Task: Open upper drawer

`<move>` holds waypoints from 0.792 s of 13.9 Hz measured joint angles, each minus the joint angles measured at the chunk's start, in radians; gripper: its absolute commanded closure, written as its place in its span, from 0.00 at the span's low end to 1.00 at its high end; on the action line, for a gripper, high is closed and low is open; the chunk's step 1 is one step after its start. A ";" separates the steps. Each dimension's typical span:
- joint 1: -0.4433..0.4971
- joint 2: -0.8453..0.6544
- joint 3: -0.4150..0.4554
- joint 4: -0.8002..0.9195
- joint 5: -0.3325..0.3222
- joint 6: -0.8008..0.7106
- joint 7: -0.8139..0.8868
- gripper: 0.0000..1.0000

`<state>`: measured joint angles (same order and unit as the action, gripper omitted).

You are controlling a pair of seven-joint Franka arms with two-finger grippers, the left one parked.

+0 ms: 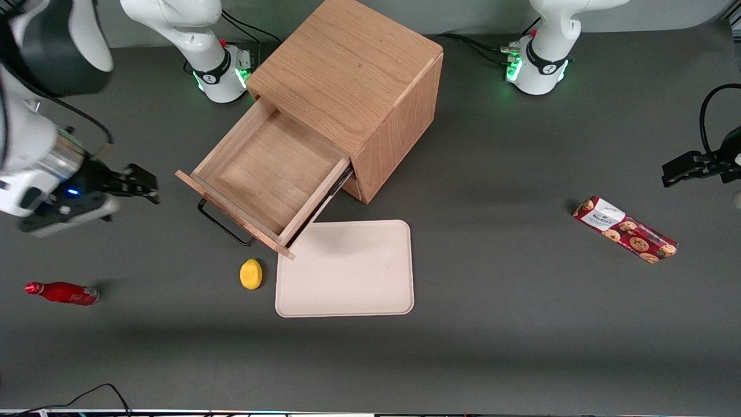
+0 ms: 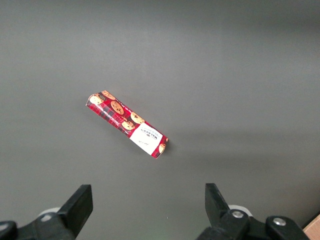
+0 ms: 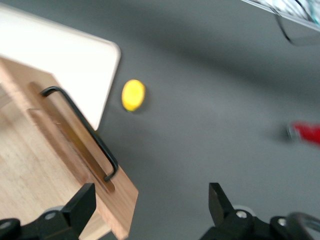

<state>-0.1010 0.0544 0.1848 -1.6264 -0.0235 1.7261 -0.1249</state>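
The dark grey tabletop [image 1: 492, 243] carries an oak cube cabinet [image 1: 359, 87] with its upper drawer [image 1: 266, 174] pulled far out. Directly below the drawer's front, at 6 o'clock from the cabinet, lies a cream tray [image 1: 345, 269]. A yellow lemon [image 1: 250, 273] sits just beside the tray at its 9 o'clock. A red bottle [image 1: 62, 293] lies on its side toward the working arm's end; a red cookie box [image 1: 625, 229] lies toward the parked arm's end. The gripper [image 1: 139, 184], jaws spread, hangs above the tabletop at the drawer's 9 o'clock.
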 measured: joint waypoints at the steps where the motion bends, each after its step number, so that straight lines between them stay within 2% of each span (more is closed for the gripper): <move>1: 0.012 -0.020 -0.038 0.005 0.000 -0.035 0.054 0.00; 5: 0.048 -0.108 -0.155 0.010 0.025 -0.162 0.171 0.00; 11: 0.057 -0.164 -0.173 0.004 0.032 -0.218 0.214 0.00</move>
<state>-0.0436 -0.1093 0.0121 -1.6222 0.0081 1.5085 0.0894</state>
